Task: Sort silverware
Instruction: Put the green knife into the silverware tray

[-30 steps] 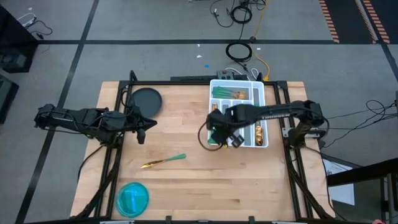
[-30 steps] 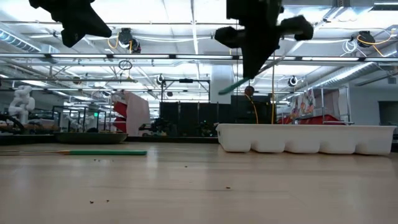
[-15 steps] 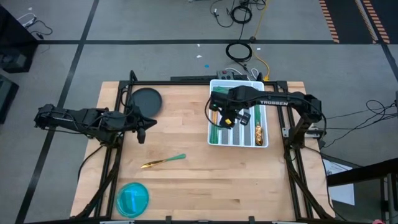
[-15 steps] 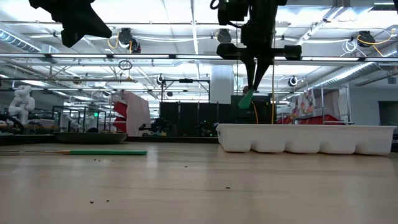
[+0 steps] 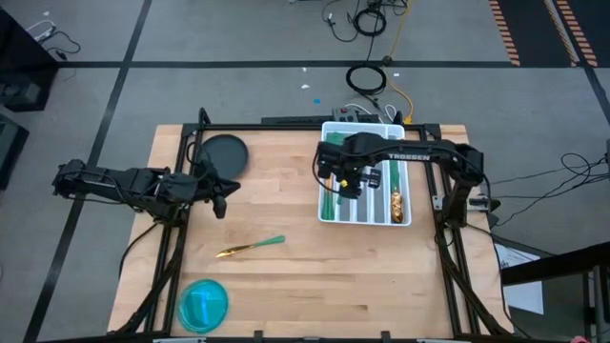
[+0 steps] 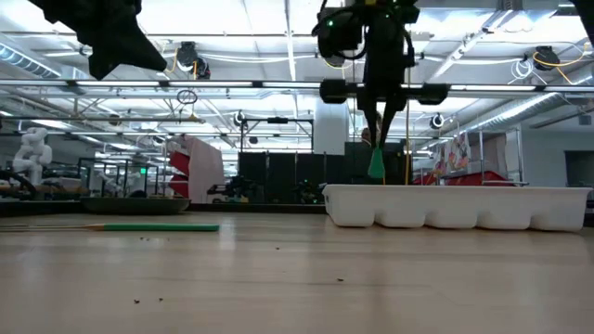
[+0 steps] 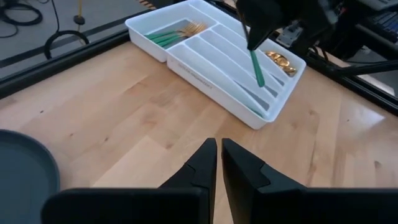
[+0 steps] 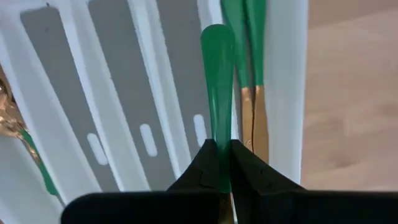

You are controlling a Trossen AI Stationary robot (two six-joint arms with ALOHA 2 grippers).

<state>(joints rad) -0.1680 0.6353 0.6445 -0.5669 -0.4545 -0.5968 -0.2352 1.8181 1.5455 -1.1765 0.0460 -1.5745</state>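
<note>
I see the pale wooden bench (image 5: 286,276) with the white plastic tray (image 5: 401,217) of long slots. My right gripper (image 8: 219,167) hangs over the tray, jaws pinching one piece of silverware (image 8: 217,93), its smooth green handle pointing down. The left gripper (image 7: 218,163) waits above the bench, jaws almost pressed together, holding nothing. Another gold and green piece (image 5: 251,247) lies flat on the wood.

Held utensil (image 8: 217,99): head hidden between the right gripper (image 8: 219,163) fingers; fork, spoon or knife cannot be told.
Tray (image 5: 402,214): middle compartments covered by the right arm in the high view; near wall hides all contents in the low view.
Gold pieces (image 5: 396,201) in tray: too small to identify.
Left gripper (image 6: 109,42): cut off by the low view's upper edge.
Plate (image 7: 22,168): cut by the left wrist picture's edge.
</note>
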